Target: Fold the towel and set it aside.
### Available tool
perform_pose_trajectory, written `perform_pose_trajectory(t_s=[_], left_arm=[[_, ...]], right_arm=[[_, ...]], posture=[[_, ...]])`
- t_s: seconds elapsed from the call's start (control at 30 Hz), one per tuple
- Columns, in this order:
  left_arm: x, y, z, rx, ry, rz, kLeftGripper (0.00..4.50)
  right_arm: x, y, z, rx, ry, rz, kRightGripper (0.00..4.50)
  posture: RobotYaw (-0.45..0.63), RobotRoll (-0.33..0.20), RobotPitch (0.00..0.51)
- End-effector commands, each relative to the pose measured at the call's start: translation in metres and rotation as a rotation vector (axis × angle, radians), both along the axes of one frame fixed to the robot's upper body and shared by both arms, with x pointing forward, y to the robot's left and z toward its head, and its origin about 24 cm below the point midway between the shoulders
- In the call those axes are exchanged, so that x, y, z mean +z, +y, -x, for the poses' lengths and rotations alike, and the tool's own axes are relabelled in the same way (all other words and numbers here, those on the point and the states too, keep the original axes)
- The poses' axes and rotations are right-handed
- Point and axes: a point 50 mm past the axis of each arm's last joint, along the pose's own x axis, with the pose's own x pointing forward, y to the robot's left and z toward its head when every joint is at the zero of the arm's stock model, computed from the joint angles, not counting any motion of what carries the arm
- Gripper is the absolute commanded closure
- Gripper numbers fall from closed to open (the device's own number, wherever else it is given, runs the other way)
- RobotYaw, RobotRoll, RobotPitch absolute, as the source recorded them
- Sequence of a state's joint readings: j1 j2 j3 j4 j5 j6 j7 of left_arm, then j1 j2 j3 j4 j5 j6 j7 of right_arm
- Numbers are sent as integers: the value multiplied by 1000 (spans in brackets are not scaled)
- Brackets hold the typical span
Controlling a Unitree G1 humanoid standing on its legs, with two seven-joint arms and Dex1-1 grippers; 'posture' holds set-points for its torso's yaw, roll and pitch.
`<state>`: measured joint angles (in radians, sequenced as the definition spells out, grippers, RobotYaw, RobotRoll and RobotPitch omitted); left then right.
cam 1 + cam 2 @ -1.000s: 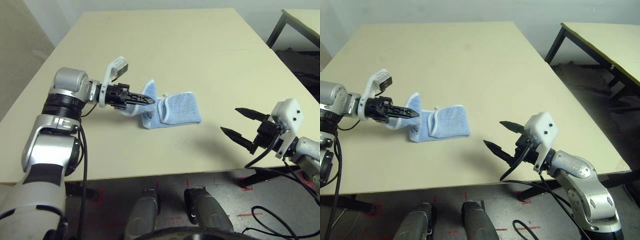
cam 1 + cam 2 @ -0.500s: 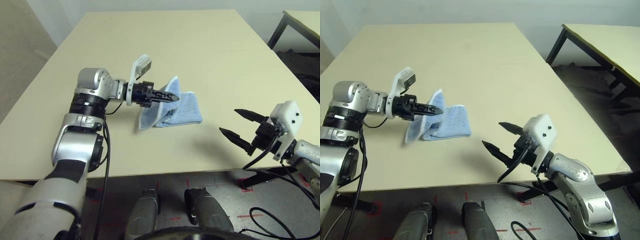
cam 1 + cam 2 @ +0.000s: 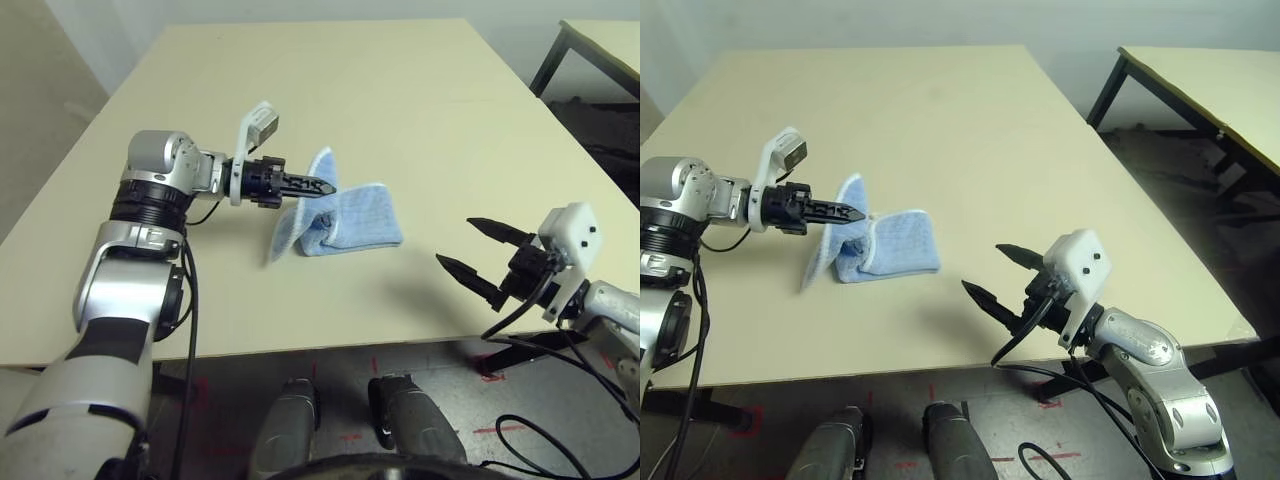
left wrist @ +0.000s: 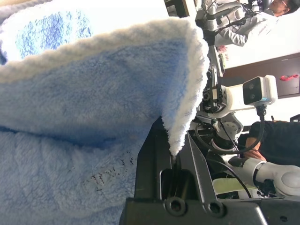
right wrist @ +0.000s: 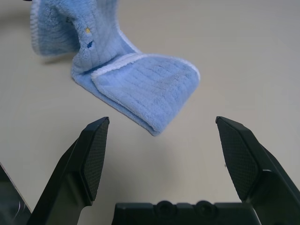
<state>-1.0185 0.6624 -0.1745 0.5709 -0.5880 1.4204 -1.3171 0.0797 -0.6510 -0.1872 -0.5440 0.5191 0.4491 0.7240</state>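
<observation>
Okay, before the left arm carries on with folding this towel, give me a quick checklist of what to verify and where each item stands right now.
1. Left gripper shut on the towel: ok, its fingers pinch a raised edge.
2. Lifted edge off the table: ok, it hangs in the air from the fingers.
3. Rest of the towel lying flat: ok, the folded part lies on the table.
4. Right gripper out of the way: ok, open and apart from the towel, near the table's front edge.
5. Space beside the towel for setting it aside: ok, bare tabletop around it.
6. Firmness of the grip: cannot tell.
</observation>
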Motion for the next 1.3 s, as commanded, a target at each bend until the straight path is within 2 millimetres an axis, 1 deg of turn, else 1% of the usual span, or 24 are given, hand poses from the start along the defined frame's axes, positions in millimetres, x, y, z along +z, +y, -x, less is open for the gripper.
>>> perform_pose_trajectory(t_s=[0.03, 0.07, 0.17, 0.3, 0.43, 0.53, 0.63, 0.8, 0.97, 1.07, 1.2, 1.3], left_arm=[[0, 43, 13, 46, -5, -119, 4469], [0, 53, 16, 49, -20, -154, 4469], [1, 74, 19, 40, -59, -243, 4469], [2, 95, 18, 40, -94, -334, 4469], [4, 108, 14, 74, -125, -384, 4469], [5, 113, 9, 93, -147, -404, 4469], [7, 113, 3, 135, -177, -385, 4469], [19, 103, -12, 226, -266, -283, 4469], [25, 100, -15, 222, -314, -256, 4469], [33, 98, -19, 243, -360, -241, 4469], [39, 96, -20, 225, -411, -227, 4469], [45, 95, -24, 255, -451, -210, 4469]], right_arm=[[-2, 1, -1, 25, 26, -1, 0], [-2, 2, -1, 29, 27, -2, 0], [-2, 2, -2, 38, 29, -2, 0], [-2, 1, -4, 38, 28, 0, 0], [-2, 2, -3, 39, 30, 1, 0], [-2, 2, -3, 41, 30, 1, 0], [-3, 2, -3, 40, 31, 0, 0], [-5, 4, -3, 43, 34, -1, 0], [-5, 4, -4, 45, 34, 0, 0], [-5, 5, -4, 45, 33, -1, 0], [-6, 5, -3, 45, 34, -2, 0], [-6, 5, -3, 44, 34, -1, 0]], posture=[[-75, 0, 115], [-73, 0, 116], [-68, 0, 114], [-67, 0, 113], [-67, 0, 110], [-68, 0, 112], [-68, 0, 112], [-69, 0, 111], [-67, 0, 109], [-68, 0, 108], [-67, 0, 108], [-66, 0, 106]])
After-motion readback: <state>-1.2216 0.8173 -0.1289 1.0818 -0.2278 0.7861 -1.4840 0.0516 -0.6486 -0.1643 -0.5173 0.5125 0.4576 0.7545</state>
